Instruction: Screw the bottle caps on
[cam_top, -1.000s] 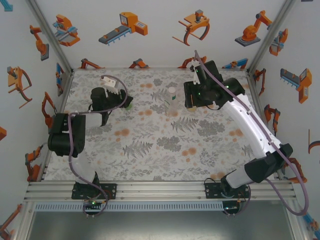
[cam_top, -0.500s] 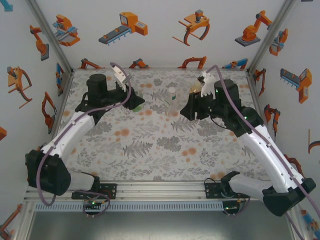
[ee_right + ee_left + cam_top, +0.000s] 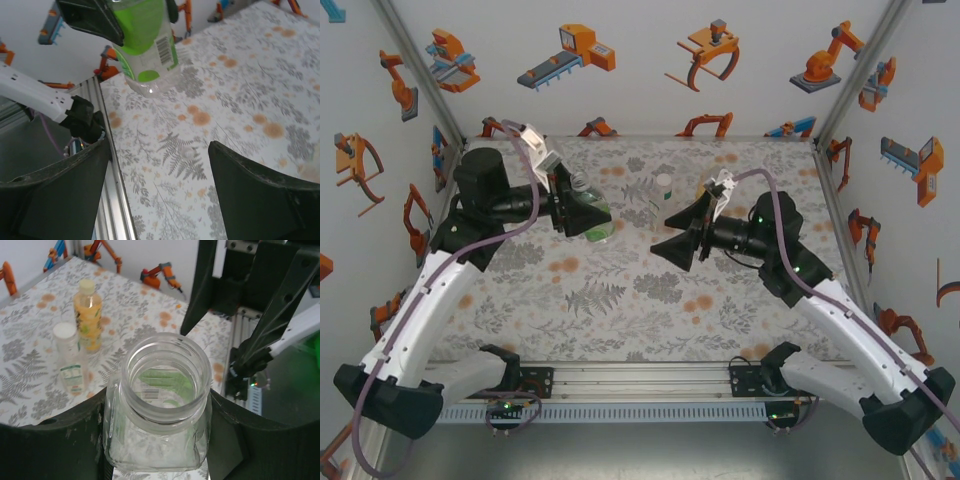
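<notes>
I am raising the uncapped green bottle (image 3: 160, 440) in the left jaws; right jaws are opening wide, empty: no capping yet.

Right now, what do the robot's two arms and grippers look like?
The left arm and right arm have white links with black joint housings, and a mauve cable loops along each. The left gripper and right gripper have broad black wedge-shaped fingers, with a white bracket at each wrist. Green lights glow on the right arm.

Green-labelled bottle (image 3: 145, 30), amber bottle (image 3: 88, 315), fern-print table (image 3: 620, 320), apparently whitish cap (image 3: 64, 330)
</notes>
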